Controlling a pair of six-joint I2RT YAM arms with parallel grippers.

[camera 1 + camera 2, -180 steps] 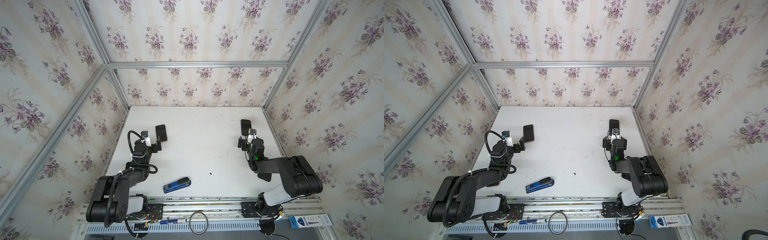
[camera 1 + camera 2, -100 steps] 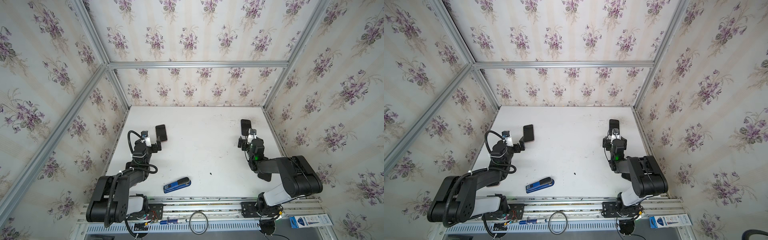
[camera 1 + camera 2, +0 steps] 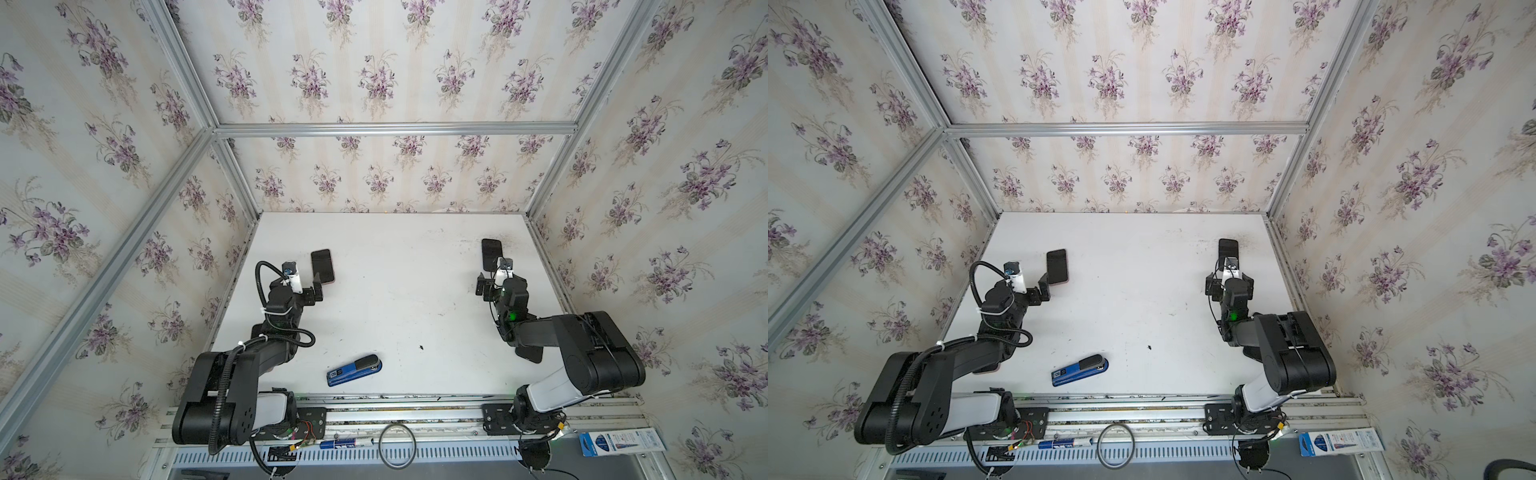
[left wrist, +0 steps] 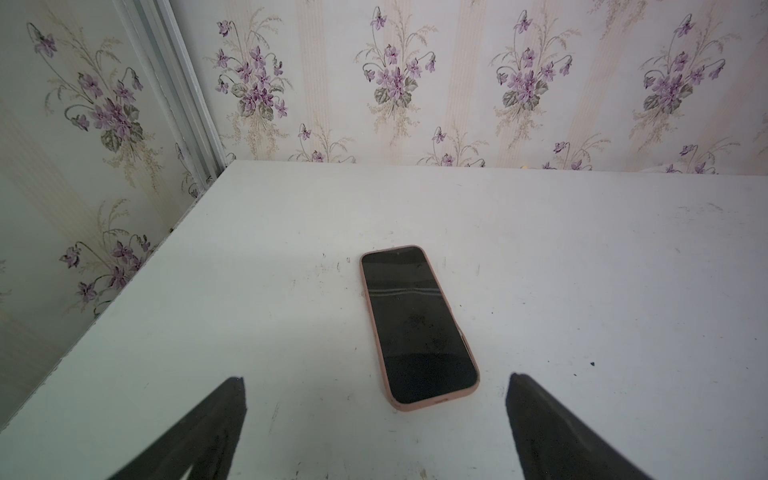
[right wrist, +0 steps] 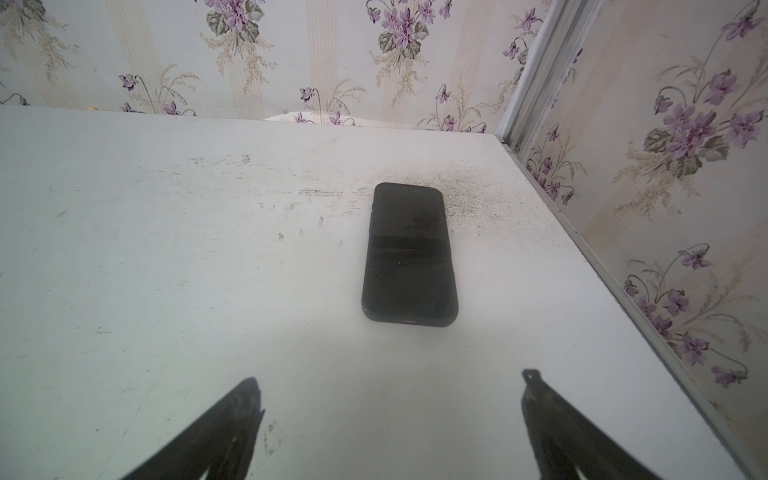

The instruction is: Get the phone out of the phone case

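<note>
A phone with a dark screen in a pink phone case (image 4: 417, 326) lies flat on the white table (image 4: 582, 270), at the left in both top views (image 3: 322, 266) (image 3: 1057, 266). My left gripper (image 4: 376, 378) (image 3: 311, 291) is open just short of its near end and holds nothing. A second dark phone in a black case (image 5: 409, 253) lies at the right (image 3: 492, 253) (image 3: 1228, 249). My right gripper (image 5: 390, 376) (image 3: 494, 282) is open a little short of it, also empty.
A blue and black stapler (image 3: 354, 370) (image 3: 1079, 370) lies near the table's front edge. Floral walls with aluminium posts (image 4: 174, 83) (image 5: 536, 70) close in the left, right and back. A dark flat object (image 3: 530, 355) lies under the right arm.
</note>
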